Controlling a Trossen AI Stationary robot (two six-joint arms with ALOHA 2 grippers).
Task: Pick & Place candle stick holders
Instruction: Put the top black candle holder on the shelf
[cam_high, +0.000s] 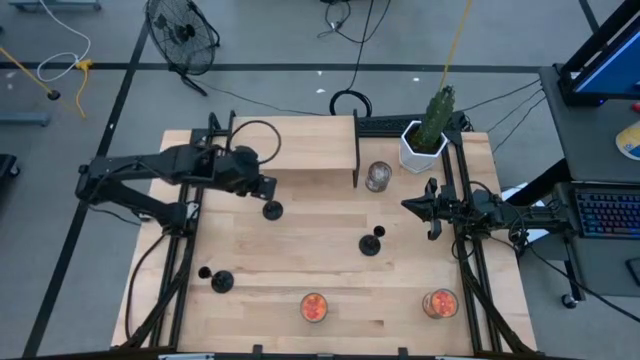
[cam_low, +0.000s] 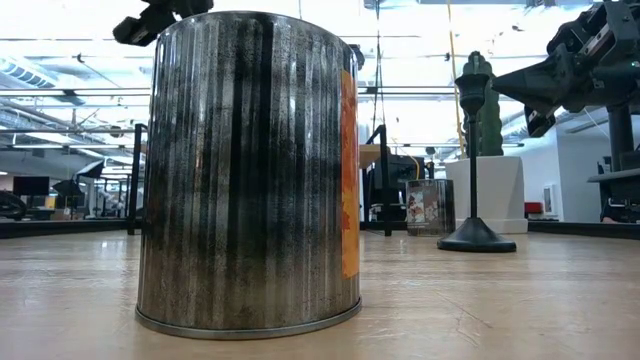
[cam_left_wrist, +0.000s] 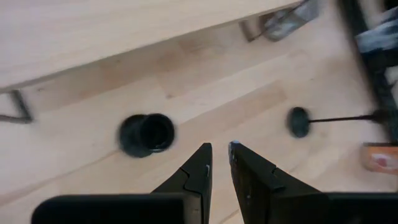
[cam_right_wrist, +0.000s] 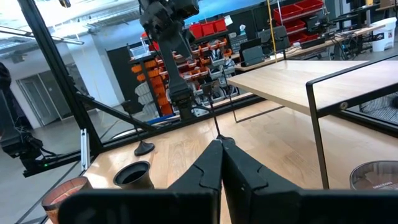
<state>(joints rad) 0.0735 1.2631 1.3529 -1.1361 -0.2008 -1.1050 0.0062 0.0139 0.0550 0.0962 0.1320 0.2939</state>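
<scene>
Nearest the front edge of the table (cam_high: 300, 260) stand two orange-filled jars: one front-centre (cam_high: 314, 307), one front-right (cam_high: 439, 303). In the low view the front-centre one fills most of the frame as a ribbed glass wall w/ an orange patch on its side.

Front-left, a candle stick holder (cam_high: 221, 282) w/ its round black base on the wood; a small dark blob just left of it is probably its cup top, so it may be lying down, hard to say from above.

Mid-table, a 2nd holder (cam_high: 371, 243) stands upright, right of centre; the low view shows its disc base, thin stem and cup top clearly.

Right gripper (cam_high: 432, 210) waits over the table's right side, above the surface, fingers pressed together, holding nothing.

Further back on the left, the 3rd holder (cam_high: 272, 210) stands on the wood just in front of the left gripper (cam_high: 268, 186). The left wrist view looks down onto it as a dark round cup and base (cam_left_wrist: 147, 134), beside the fingertips, not between them. Left gripper's fingers are a narrow slit apart w/ nothing in it.

Behind that, a low raised wooden shelf (cam_high: 300, 150) on a black frame. Just right of it a silvery clear glass jar (cam_high: 378, 177), then a white pot w/ a cactus (cam_high: 425, 135) at the back-right corner.
</scene>
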